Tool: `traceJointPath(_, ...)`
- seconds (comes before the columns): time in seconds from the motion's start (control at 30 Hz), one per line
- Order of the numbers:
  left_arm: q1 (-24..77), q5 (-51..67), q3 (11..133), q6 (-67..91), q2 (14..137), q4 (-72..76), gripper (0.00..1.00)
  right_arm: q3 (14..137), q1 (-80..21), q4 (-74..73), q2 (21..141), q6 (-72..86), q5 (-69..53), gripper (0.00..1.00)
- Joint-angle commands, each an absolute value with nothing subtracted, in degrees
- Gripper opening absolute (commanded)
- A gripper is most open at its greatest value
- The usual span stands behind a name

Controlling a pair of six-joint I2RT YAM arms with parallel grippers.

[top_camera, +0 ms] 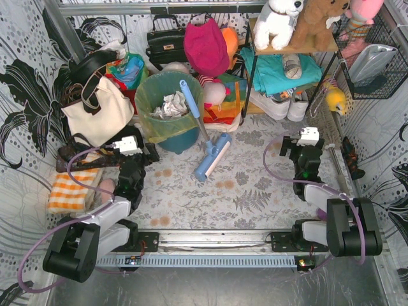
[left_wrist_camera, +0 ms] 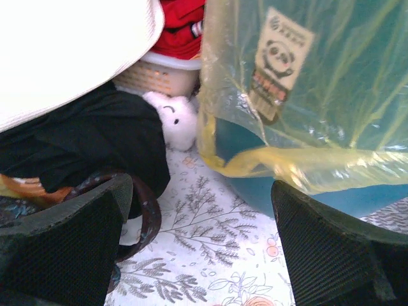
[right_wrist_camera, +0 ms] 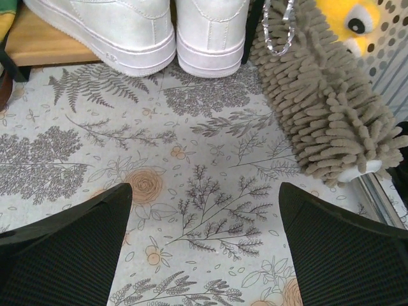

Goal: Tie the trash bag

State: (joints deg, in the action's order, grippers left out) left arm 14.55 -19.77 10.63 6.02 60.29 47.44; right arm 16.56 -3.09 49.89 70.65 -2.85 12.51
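The trash bag (top_camera: 150,95), thin yellow-green plastic, lines a teal round bin (top_camera: 182,139) at the back left, its edge folded over the rim. Crumpled white paper (top_camera: 169,105) lies inside. In the left wrist view the trash bag (left_wrist_camera: 331,89) hangs over the bin wall (left_wrist_camera: 299,191), with a panda label on the bin showing through it. My left gripper (top_camera: 145,153) hovers beside the bin's left side, open (left_wrist_camera: 201,255), nothing between its fingers. My right gripper (top_camera: 294,148) hovers open (right_wrist_camera: 204,248) over the floral mat at the right, far from the bag.
A cream tote bag (top_camera: 95,111) stands left of the bin. A blue long-handled squeegee (top_camera: 210,156) leans against the bin's right side. White sneakers (right_wrist_camera: 127,32) and a grey chenille duster (right_wrist_camera: 325,108) lie ahead of the right gripper. An orange checked cloth (top_camera: 69,191) lies at the left.
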Motion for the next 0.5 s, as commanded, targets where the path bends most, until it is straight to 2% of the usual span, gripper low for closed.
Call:
traceJointPath(0.0,14.6,-24.7,11.1,7.2,59.3,43.9,0.98,18.2,-3.4,46.7,70.0,-2.5,9.5,0.97)
traceJointPath(0.47,14.6,-28.2,14.5,9.6,56.0,31.9,0.98,20.5,-3.4,40.9,65.5,-1.1,4.8,0.97)
